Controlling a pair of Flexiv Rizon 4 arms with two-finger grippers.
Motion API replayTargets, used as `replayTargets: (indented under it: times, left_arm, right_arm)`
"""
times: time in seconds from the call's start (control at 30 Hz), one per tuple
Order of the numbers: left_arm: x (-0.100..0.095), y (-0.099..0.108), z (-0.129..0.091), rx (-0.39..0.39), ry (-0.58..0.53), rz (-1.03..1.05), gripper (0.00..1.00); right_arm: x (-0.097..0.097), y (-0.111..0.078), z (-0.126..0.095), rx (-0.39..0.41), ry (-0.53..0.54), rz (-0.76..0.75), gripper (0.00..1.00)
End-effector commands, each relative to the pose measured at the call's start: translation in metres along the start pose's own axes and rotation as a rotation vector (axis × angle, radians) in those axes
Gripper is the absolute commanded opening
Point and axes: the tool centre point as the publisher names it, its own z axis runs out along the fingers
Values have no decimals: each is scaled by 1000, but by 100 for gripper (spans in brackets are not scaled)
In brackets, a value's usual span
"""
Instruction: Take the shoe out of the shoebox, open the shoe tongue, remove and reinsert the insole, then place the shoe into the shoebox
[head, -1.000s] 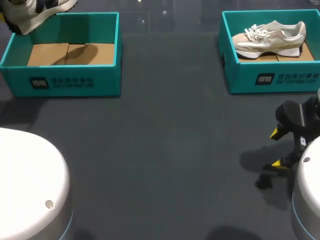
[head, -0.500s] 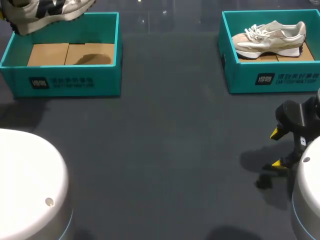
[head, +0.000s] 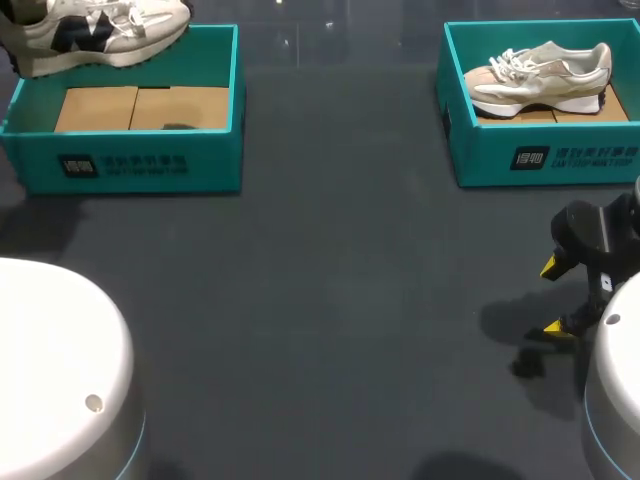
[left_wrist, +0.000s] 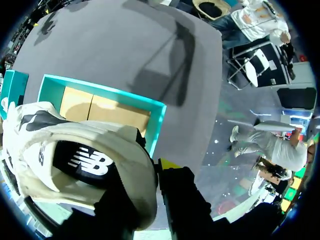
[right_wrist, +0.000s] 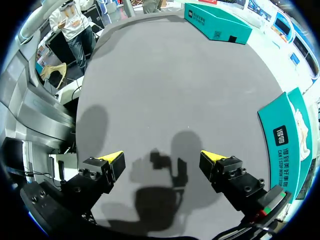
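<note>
Shoe (head: 95, 35) above left shoebox (head: 150, 165) rim

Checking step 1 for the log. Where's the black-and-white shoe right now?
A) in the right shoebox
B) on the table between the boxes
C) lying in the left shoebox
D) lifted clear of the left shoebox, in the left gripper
D: the black-and-white shoe hangs in the left gripper above the left shoebox, whose cardboard floor shows bare.

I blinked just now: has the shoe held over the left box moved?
Yes. The shoe has swung level, its toe further right along the back wall of the left shoebox.
</note>
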Motion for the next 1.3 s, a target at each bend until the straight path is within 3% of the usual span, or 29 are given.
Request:
replayTargets:
  times: [0.03,0.17,0.27,0.47,0.6,0.97,1.3]
  left_arm:
    - [0,-2,-2,-3,1,1,0]
    - [-5,-2,1,-25,-2,18,0]
    - [-15,-3,13,-28,43,27,0]
    - [-18,2,37,14,68,42,0]
    - [-22,0,53,11,147,89,0]
    - [-22,0,53,11,147,89,0]
    - [-29,2,89,46,124,137,0]
  right_arm:
    - [1,0,0,1,-2,0,100]
    - [1,0,0,1,-2,0,100]
    - [1,0,0,1,-2,0,100]
    - [1,0,0,1,-2,0,100]
    - [1,0,0,1,-2,0,100]
    - [1,0,0,1,-2,0,100]
    - [1,0,0,1,-2,0,100]
